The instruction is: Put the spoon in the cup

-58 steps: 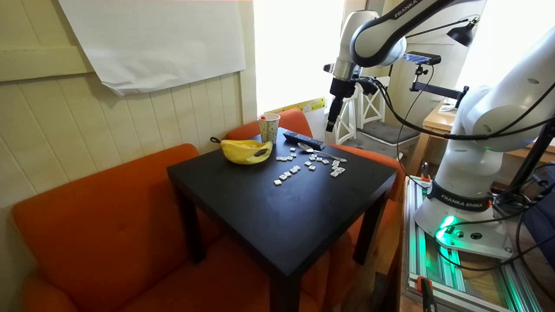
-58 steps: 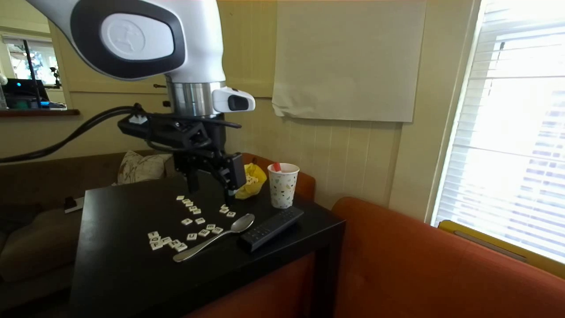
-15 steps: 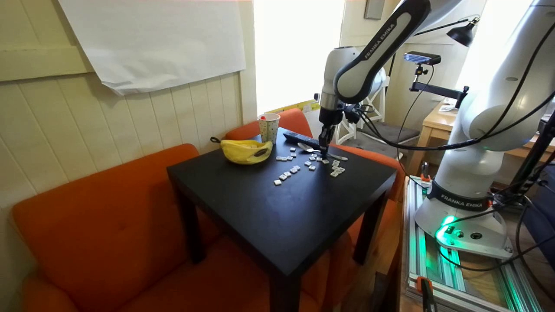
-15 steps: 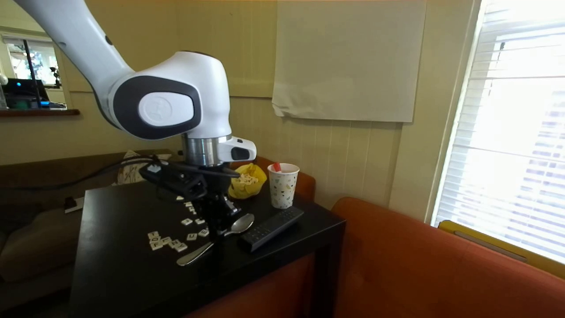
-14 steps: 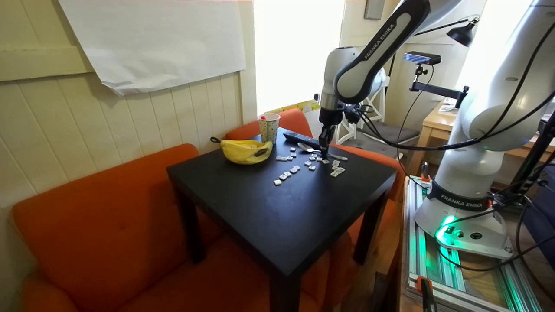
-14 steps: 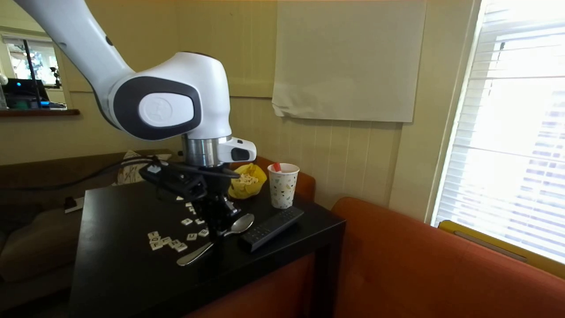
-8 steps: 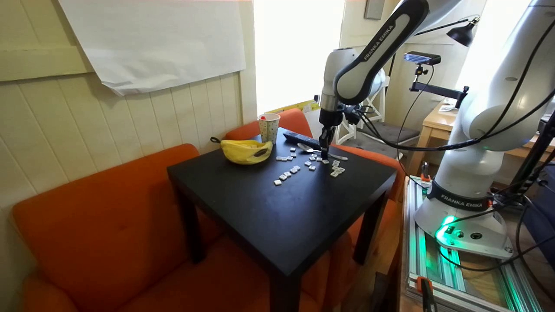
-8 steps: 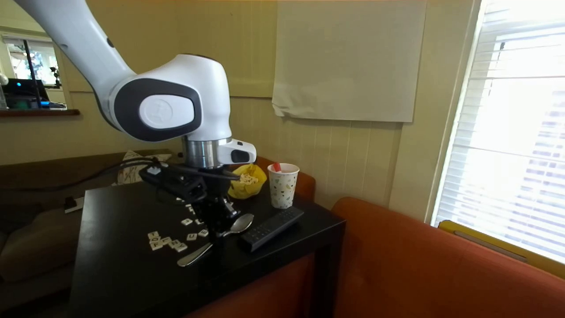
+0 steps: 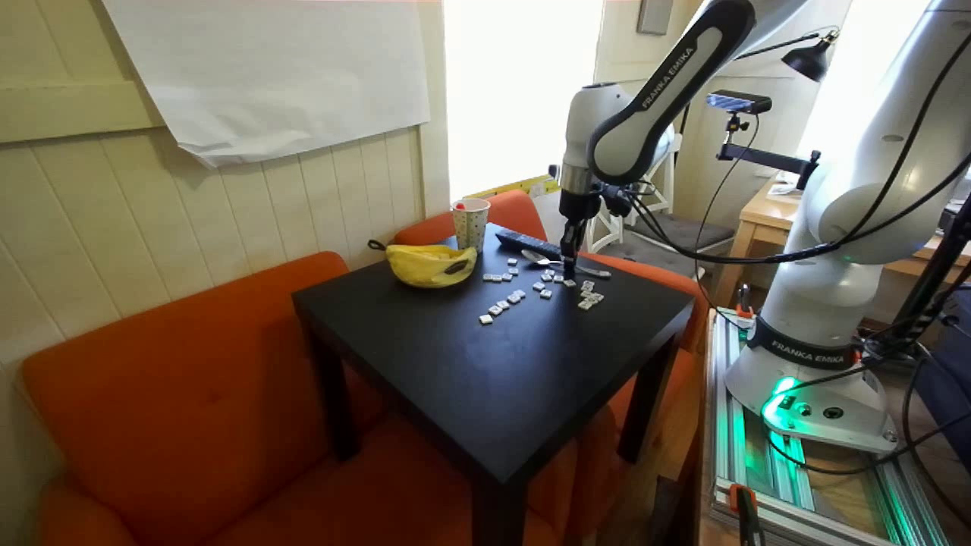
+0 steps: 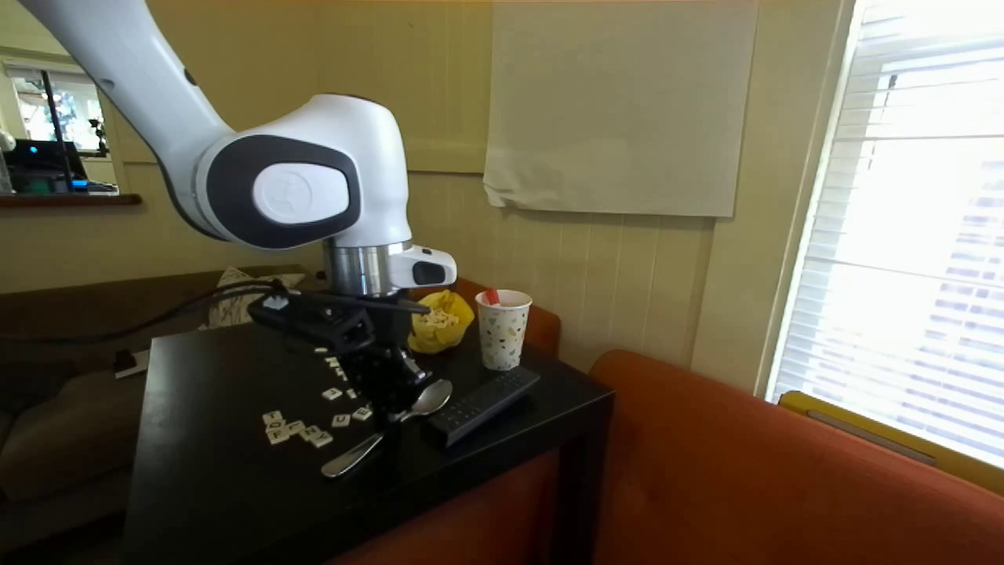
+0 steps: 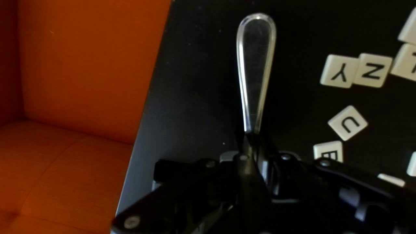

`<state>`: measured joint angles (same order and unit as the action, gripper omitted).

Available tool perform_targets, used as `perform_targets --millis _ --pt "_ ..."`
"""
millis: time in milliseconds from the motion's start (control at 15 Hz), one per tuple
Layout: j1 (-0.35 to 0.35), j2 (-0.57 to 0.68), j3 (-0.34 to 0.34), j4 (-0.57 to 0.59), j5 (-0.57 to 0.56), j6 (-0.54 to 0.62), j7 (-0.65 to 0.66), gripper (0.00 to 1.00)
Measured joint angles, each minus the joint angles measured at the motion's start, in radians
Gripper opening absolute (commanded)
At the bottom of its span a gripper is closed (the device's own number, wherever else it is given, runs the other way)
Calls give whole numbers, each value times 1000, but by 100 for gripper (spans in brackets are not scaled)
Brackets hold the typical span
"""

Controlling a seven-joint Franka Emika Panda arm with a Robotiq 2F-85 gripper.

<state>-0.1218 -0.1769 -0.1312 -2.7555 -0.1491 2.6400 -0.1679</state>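
Dark counter [image 9: 485, 379]: fingers [image 9: 570, 262] closed on the spoon [image 11: 256, 65], cup [image 10: 503, 337] standing apart

Wrist view: fingers brought together on the handle of the spoon, its rounded end stretching out past them. In an exterior view the spoon's bowl shows on the other side of the grip, just beside a black remote [image 10: 482, 408]. Cannot tell whether the spoon rests on the counter or sits a touch clear of it.

The cup: white with speckles, upright, near the counter's edge in both exterior views, just past one end of the remote. Something red [image 10: 492, 297] sticks up at its rim. The spoon is outside the cup.

A yellow dish [image 9: 428, 269], banana-shaped, near the cup, pale bits [image 10: 439, 319] inside. White letter tiles [image 11: 339, 71] strewn beside the spoon: Y and N touching, U on its own; a few partly hidden behind the fingers. An orange seat [image 11: 87, 71] along the counter's edge.
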Motion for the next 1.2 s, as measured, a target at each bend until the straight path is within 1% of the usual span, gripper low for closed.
perform_targets --millis 200,333,533,733,867,1000,1067,1200 --pt "-23 -46 32 14 -154 -61 52 3" --pt "-17 -110 66 20 -198 -164 50 3" --pt "12 -228 145 21 -254 -338 48 3" --pt "71 -325 242 47 -289 -456 52 3" --pt "122 -351 308 89 -311 -525 56 3" --pt "162 -347 365 146 -356 -573 58 3" --pt "173 -338 386 178 -392 -589 57 11" --pt "178 -312 406 239 -470 -602 56 11"
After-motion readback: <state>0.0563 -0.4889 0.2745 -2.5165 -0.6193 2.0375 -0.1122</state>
